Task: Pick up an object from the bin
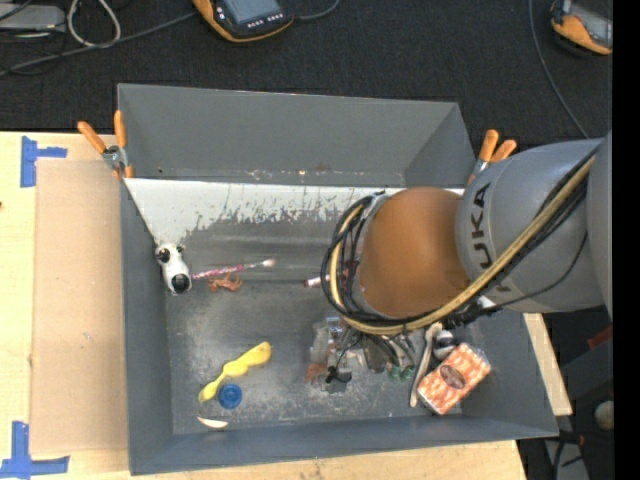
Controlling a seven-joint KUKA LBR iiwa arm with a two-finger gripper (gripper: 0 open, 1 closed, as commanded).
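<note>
My gripper (pixel 337 365) hangs low over the bin floor right of centre, just below the arm's orange cover, and most of it is hidden by that cover. A small reddish scrap (pixel 316 373) lies at its left side. To its right an orange-and-white patterned packet (pixel 455 377) lies against the bin's right wall, with a thin white stick (pixel 424 366) leaning beside it. A small green bit (pixel 401 372) shows between the gripper and the stick.
A yellow elongated toy (pixel 238 367) with a blue round cap (pixel 230 397) lies at the front left, and a white sliver (pixel 211 422) sits by the front wall. A white-and-black cylinder (pixel 174 268) and a pink stick (pixel 232 271) lie at the back left.
</note>
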